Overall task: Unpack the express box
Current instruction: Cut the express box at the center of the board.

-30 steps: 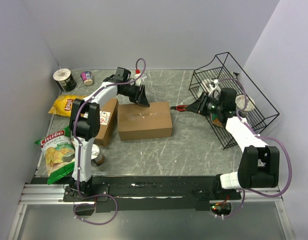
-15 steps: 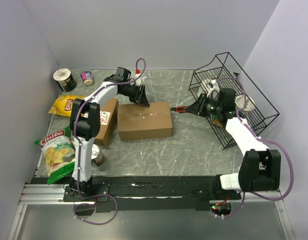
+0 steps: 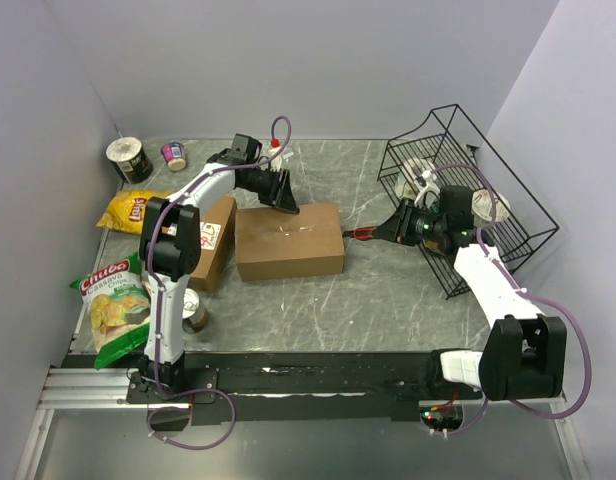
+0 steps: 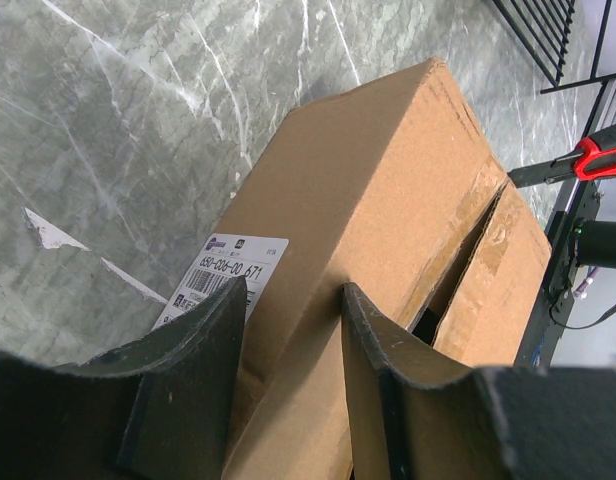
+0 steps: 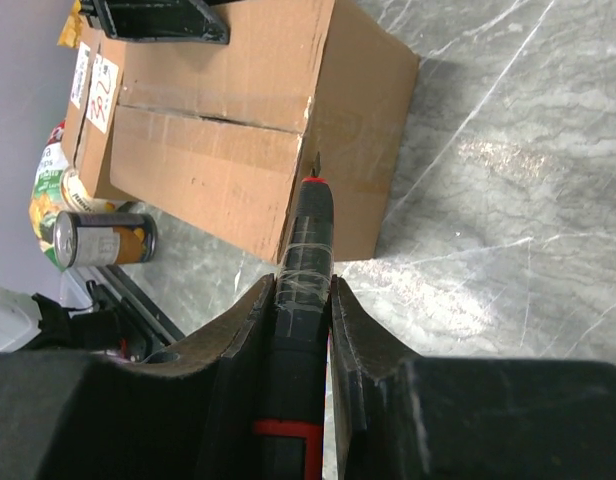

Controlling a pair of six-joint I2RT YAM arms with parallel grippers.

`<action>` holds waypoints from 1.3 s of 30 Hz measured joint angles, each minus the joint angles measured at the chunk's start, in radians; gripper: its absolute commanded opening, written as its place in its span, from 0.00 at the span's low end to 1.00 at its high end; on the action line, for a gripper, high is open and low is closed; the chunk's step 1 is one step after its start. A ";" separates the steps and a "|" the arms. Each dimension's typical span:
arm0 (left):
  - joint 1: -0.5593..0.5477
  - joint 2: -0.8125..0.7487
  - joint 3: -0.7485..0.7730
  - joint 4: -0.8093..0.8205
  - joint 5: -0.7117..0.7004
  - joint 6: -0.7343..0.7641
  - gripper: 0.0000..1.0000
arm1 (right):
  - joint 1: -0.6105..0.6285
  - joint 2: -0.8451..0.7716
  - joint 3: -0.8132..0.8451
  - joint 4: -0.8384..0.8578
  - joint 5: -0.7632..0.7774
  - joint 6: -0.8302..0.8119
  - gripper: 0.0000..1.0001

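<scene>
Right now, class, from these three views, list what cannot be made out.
- What is in the box: left wrist view, the flap gap is dark.
- Whether the cutter blade touches the box: right wrist view, tip too small.
- Whether the left gripper pinches the box or only straddles its edge: left wrist view, its fingers cover the contact.
- What lies in the basket: top view, right arm and wires in front.
</scene>
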 measured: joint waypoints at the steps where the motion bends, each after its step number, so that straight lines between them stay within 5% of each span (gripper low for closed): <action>1: 0.000 0.000 0.000 0.000 0.000 0.000 0.01 | 0.000 -0.002 -0.002 0.000 0.000 0.000 0.00; 16: -0.001 0.000 0.001 0.003 0.000 0.000 0.01 | -0.063 0.056 -0.005 0.148 -0.076 0.227 0.00; 39: -0.001 0.000 0.000 0.003 0.000 0.001 0.01 | -0.069 0.099 0.002 0.220 -0.003 0.248 0.00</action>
